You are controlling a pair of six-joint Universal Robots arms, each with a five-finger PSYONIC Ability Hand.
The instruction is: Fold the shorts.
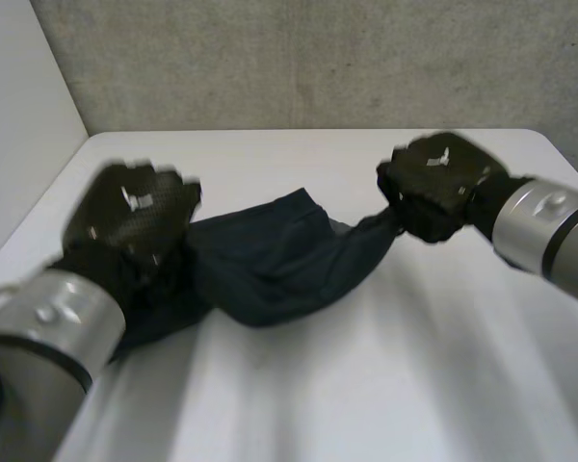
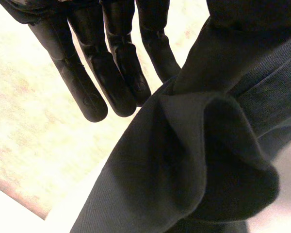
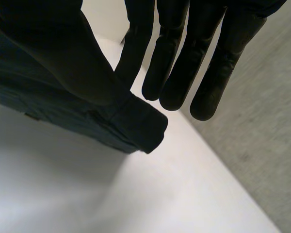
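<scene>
1. Left hand (image 1: 130, 207): matte black, with small white marks on its back.
2. Right hand (image 1: 441, 178): the same black, with one white mark.
3. Fingers (image 2: 89, 92): smooth, black, round-tipped.
4. Left arm (image 1: 48, 322), right arm (image 1: 539, 221): silver-grey cylinders, each with a dark ring.

Left arm (image 1: 48, 327) enters low at the near left, forearm angled forward. Left hand (image 1: 130, 217) is back-up. Its fingers (image 2: 119, 82) are straight and close together, and one end of the shorts (image 1: 270, 255) is pinched at their thumb side.

Right arm (image 1: 544, 231) comes in from the right, forearm pointing inward. Right hand (image 1: 441, 183) is back-up. Its fingers (image 3: 182, 73) are straight and side by side, with the other end of the shorts pinched at the thumb side.

Hands well apart.
</scene>
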